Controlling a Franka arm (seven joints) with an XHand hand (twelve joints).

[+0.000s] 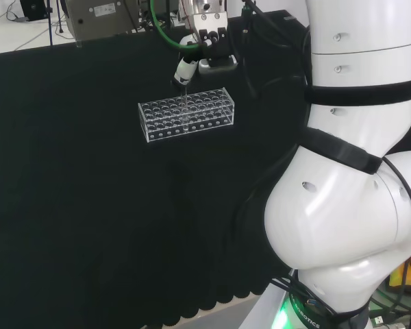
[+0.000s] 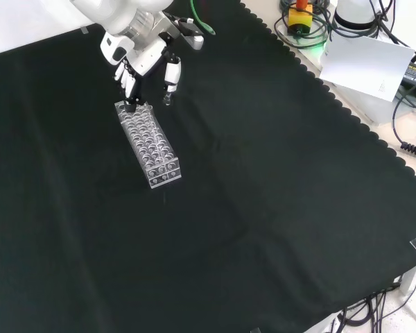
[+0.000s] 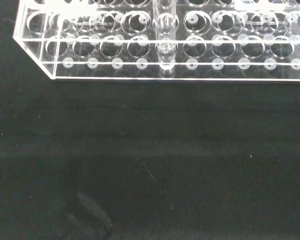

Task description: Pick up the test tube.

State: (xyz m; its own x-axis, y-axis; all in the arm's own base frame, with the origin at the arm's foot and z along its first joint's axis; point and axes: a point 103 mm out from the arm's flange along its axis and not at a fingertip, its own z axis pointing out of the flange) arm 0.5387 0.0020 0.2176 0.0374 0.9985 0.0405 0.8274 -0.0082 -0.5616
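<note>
A clear test tube [image 3: 165,35] stands upright in a hole of the clear plastic rack [image 3: 55,70], about midway along the rack's length. In the head view the rack [image 1: 185,113] sits on the black cloth with the tube [image 1: 183,103] showing as a thin line. The black and white hand [image 1: 192,65] hangs just above it. In the front view the hand [image 2: 142,62] is over the far end of the rack [image 2: 151,146]. Its fingers [image 2: 128,87] point down, and the thumb [image 2: 171,73] is held apart from them. I see nothing between them.
Black cloth [image 2: 249,208] stretches wide on every side of the rack. A white box [image 2: 364,62], cables and a yellow and red button unit [image 2: 301,14] lie off the cloth's far right edge in the front view. The arm's white links [image 1: 356,171] stand at the head view's right.
</note>
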